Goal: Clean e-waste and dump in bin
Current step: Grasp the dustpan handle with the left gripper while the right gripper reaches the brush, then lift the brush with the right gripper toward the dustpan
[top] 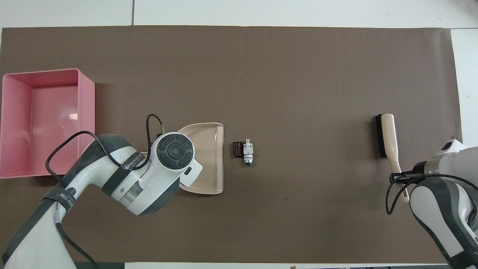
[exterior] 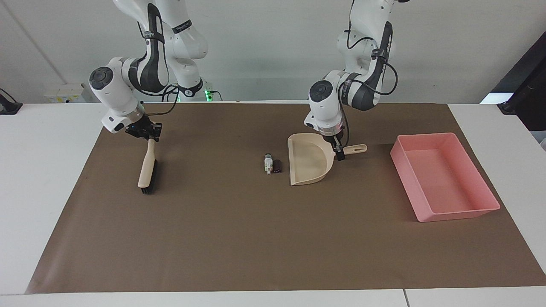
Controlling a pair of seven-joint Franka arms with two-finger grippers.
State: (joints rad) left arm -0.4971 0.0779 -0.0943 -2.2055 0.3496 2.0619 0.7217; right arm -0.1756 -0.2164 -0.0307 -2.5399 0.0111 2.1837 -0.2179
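Clenched on the brush [exterior: 146,170] handle, the right gripper [exterior: 145,134] hangs from a bent wrist at the right arm's end of the brown mat [exterior: 239,238]. The left gripper [exterior: 339,153] points down at the dustpan [exterior: 308,164] handle; its jaw state cannot be told. The e-waste [exterior: 272,164] lies beside the dustpan's mouth, well apart from the pink bin [exterior: 465,213].

One text shows: a dark strap [top: 124,167] around the left arm [top: 112,175] carries white lettering, too slanted to spell out with certainty, seen from overhead.
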